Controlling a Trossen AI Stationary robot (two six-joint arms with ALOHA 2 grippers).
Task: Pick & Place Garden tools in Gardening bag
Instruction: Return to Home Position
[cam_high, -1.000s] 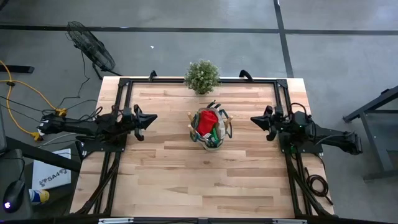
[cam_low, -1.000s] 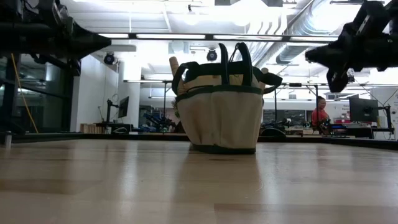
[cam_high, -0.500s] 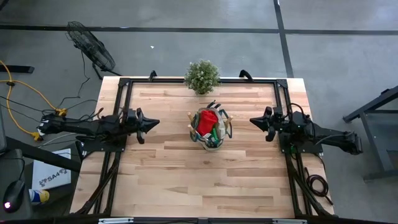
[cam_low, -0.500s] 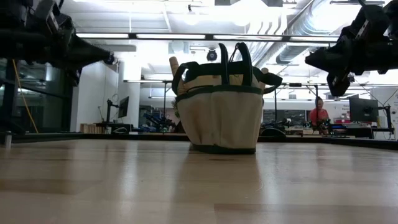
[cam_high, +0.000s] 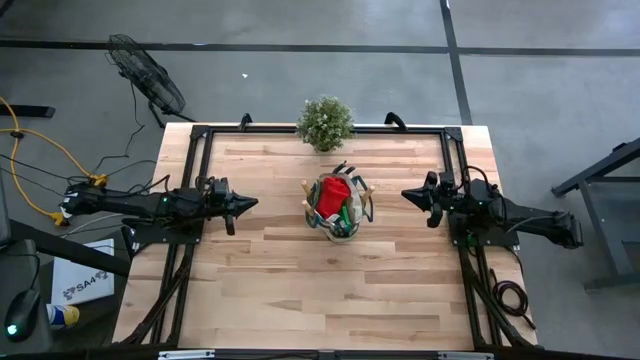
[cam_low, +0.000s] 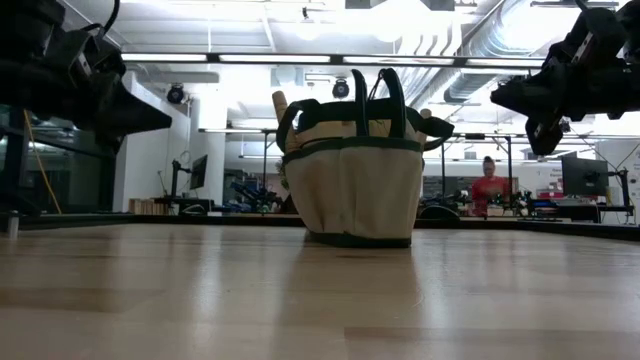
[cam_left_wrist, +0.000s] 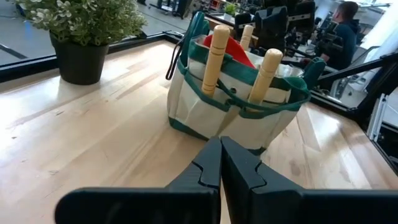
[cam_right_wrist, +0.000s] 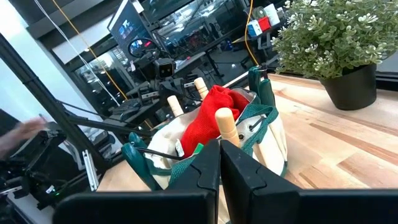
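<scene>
The tan gardening bag (cam_high: 337, 207) with dark green trim stands upright on its base at the table's middle. Wooden trowel handles (cam_left_wrist: 212, 51), the red glove bundle (cam_right_wrist: 214, 112) and a green item stick out of its top. The pruning shears and the spray bottle's trigger cannot be made out. My left gripper (cam_high: 252, 202) hovers left of the bag, shut and empty; its fingertips (cam_left_wrist: 220, 144) meet. My right gripper (cam_high: 405, 194) hovers right of the bag, shut and empty; its fingertips (cam_right_wrist: 219, 148) meet.
A small bushy potted plant (cam_high: 325, 122) stands at the table's far edge behind the bag. A black frame (cam_high: 196, 140) runs along the table's left, far and right sides. A person (cam_low: 487, 187) moves in the room beyond.
My left gripper has moved a little toward the bag and come down somewhat. My right gripper has kept almost still. The bag has not moved.
</scene>
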